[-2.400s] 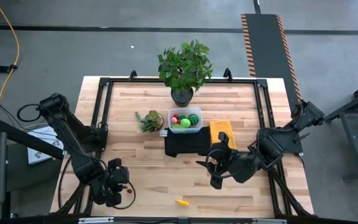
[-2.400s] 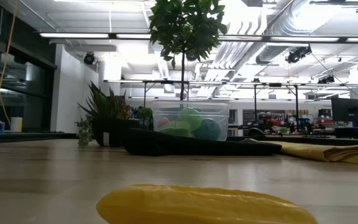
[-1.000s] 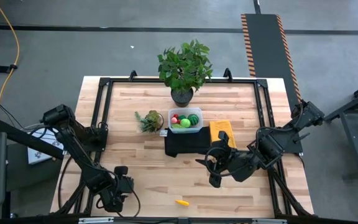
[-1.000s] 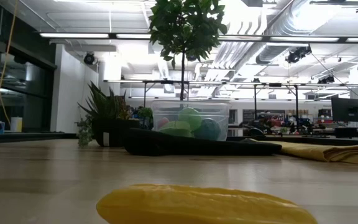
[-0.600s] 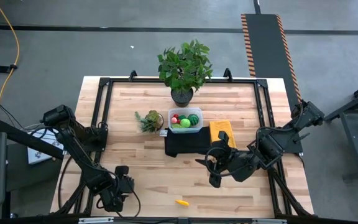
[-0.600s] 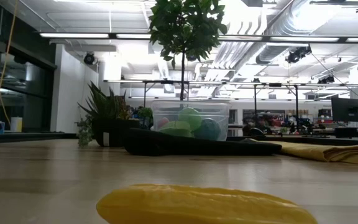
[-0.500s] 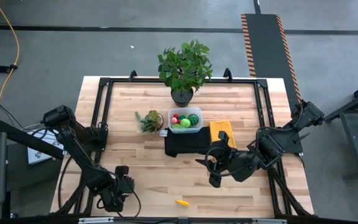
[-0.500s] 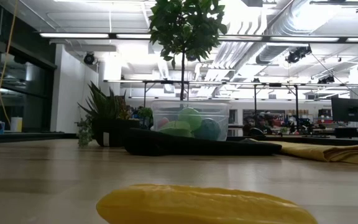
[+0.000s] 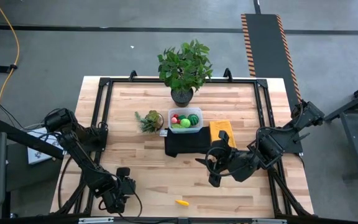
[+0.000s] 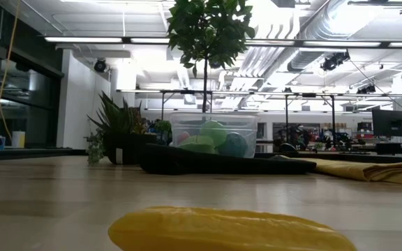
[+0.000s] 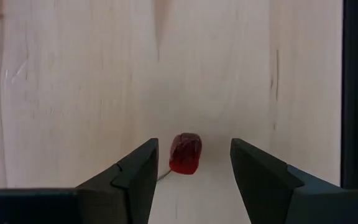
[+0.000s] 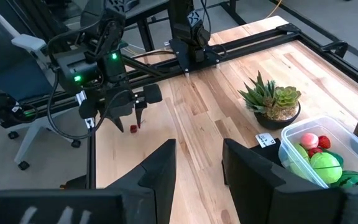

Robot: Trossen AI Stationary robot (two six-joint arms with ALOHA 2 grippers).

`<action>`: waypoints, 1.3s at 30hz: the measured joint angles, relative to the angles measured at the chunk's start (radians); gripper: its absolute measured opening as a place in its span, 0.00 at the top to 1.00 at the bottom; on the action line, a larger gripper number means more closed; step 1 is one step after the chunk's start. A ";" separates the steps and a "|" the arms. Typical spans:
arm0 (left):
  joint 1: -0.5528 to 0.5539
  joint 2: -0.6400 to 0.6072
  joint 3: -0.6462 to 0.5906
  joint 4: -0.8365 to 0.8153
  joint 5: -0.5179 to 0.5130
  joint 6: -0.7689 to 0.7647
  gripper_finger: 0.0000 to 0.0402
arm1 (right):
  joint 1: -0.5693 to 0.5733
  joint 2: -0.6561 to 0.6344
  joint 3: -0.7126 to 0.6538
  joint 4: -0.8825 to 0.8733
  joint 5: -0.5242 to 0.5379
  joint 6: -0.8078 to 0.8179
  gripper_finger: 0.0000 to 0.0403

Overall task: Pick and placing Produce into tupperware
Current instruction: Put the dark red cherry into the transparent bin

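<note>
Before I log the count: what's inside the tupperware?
Inside the tupperware: red berries, a bright green piece, a dark striped green ball. Anything beneath them is hidden.

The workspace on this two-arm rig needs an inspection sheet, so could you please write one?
Surface: wooden table, black frame rails.
Job's things: tupperware holds produce; red berry and yellow piece lie loose on the wood.
Clutter: black cloth, yellow cloth, succulent pot, leafy potted plant.
Grippers: left gripper open, low, straddling the berry; right gripper open, empty, at mid-table.
Cables: yellow cable hanging at left.
Surroundings: striped ramp; no people seen.
</note>
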 joint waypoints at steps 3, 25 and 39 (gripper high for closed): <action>0.000 0.012 0.000 -0.004 -0.002 0.000 0.53 | 0.000 0.000 0.000 0.000 0.000 0.000 0.69; 0.000 0.045 0.000 -0.012 0.011 -0.001 0.59 | 0.000 0.000 0.000 0.000 0.005 0.000 0.69; 0.000 0.045 0.000 -0.023 0.027 -0.004 0.80 | 0.000 0.000 0.000 -0.001 0.006 0.000 0.69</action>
